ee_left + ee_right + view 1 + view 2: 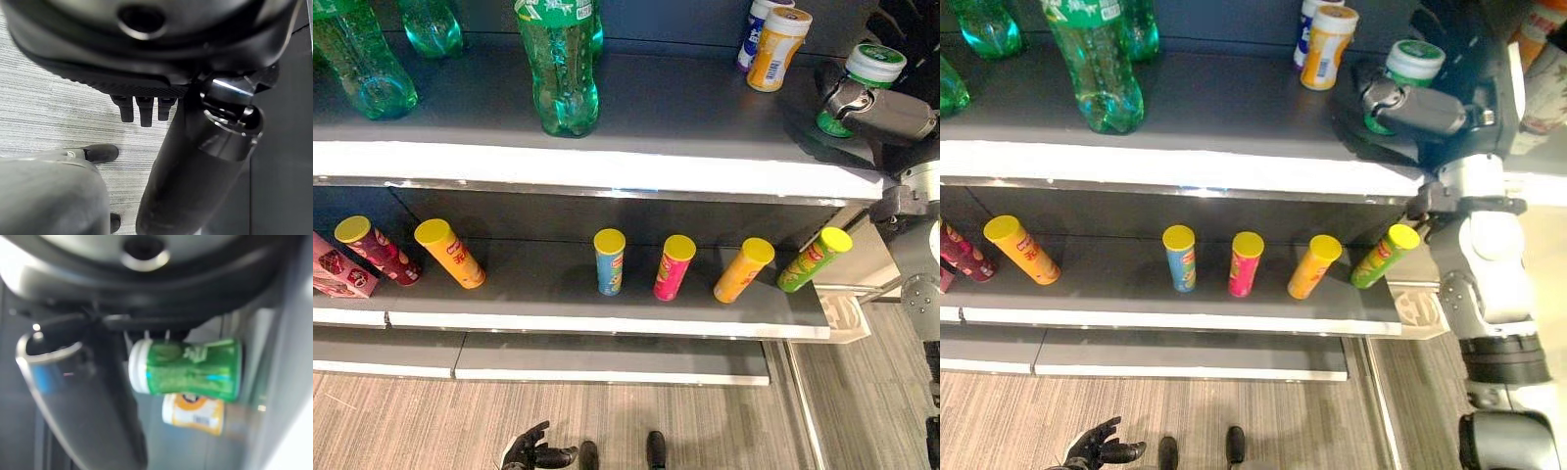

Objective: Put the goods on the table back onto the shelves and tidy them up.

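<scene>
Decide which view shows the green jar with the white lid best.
The right wrist view: the green jar appears close and whole beside the right hand. Both eye views show it partly hidden behind that hand on the top shelf.

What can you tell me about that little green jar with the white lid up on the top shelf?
The green jar is a small, translucent green plastic container with a white screw lid and a printed label. It stands upright at the right end of the top shelf, near a yellow bottle. The right robot hand is at its side; the right wrist view shows the jar just past the fingers, but whether they grip it is unclear.
</scene>
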Robot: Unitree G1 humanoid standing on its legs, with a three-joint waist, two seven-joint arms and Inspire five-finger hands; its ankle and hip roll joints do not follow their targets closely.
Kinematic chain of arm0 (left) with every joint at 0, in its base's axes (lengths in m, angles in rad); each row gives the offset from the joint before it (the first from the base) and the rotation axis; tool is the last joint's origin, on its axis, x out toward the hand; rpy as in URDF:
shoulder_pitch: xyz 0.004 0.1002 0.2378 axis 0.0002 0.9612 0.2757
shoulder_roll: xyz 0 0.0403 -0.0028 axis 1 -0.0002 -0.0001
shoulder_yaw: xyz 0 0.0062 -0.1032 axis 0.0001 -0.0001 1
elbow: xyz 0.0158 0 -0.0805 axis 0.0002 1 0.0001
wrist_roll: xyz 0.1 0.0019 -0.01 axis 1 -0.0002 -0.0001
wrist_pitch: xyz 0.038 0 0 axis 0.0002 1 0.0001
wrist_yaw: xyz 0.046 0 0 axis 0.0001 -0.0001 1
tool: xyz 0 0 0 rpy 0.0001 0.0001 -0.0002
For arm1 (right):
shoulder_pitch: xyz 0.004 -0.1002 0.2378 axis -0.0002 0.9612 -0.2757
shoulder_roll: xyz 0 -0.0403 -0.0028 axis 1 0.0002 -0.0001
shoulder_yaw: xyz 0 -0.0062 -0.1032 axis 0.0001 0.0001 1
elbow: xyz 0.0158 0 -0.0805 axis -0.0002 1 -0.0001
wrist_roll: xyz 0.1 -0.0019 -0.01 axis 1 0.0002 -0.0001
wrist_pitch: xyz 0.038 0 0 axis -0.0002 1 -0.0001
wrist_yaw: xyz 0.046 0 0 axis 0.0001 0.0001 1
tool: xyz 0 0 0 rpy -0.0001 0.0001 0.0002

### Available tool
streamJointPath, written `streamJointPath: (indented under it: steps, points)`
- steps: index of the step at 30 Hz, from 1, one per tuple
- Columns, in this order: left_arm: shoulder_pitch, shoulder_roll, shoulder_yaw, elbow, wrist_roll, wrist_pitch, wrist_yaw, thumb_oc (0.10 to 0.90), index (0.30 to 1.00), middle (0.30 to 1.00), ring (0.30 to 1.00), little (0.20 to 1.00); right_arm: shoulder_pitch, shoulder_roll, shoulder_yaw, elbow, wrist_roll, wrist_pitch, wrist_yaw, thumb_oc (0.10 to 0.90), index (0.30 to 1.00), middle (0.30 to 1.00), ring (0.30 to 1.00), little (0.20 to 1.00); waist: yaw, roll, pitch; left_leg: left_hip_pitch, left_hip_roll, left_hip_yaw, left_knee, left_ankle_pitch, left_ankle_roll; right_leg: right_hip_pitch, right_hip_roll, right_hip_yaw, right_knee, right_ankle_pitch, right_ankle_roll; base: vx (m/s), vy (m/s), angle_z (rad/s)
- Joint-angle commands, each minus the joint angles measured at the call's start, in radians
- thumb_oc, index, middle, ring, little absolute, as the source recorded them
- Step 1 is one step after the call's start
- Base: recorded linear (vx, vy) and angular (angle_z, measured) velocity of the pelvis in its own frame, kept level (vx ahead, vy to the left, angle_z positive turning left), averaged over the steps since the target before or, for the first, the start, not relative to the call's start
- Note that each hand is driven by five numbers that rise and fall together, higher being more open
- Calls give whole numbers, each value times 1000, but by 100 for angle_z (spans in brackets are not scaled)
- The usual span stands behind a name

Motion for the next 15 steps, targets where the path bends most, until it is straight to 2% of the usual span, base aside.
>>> streamJointPath:
  steps: [1,3,4,7,15]
  points:
    - [-43,27,-25,40,10,-9,28,800,900,900,900,900,-18,76,56,-122,-108,-26,-27,800,900,900,900,900,22,-24,-54,3,2,-21,4,-82,-64,22,-130,3,11,-53,169,1,9,-5]
    - [-47,25,-24,43,11,-8,30,800,900,900,900,900,-33,91,73,-124,-138,-18,-35,800,900,900,900,900,22,-22,-55,5,1,-19,4,-83,-63,23,-131,4,11,-52,168,3,8,-10]
    - [-55,24,-22,44,15,-6,38,800,900,900,900,900,-53,115,97,-128,-219,-1,-56,800,900,900,900,900,22,-14,-56,12,-2,-16,4,-87,-60,25,-133,6,11,-53,167,6,4,-15]
    - [-65,22,-21,40,15,-5,46,800,900,900,900,900,-65,151,122,-136,-293,20,-69,800,900,900,900,900,20,0,-57,18,-6,-16,4,-89,-57,27,-136,8,9,-54,167,-4,-6,-8]
    - [-53,25,-36,-7,26,-4,40,800,900,900,900,900,-33,214,137,-156,-378,46,-72,800,900,900,900,900,9,36,-51,25,-12,-14,4,-90,-52,31,-138,14,12,-58,165,0,0,0]
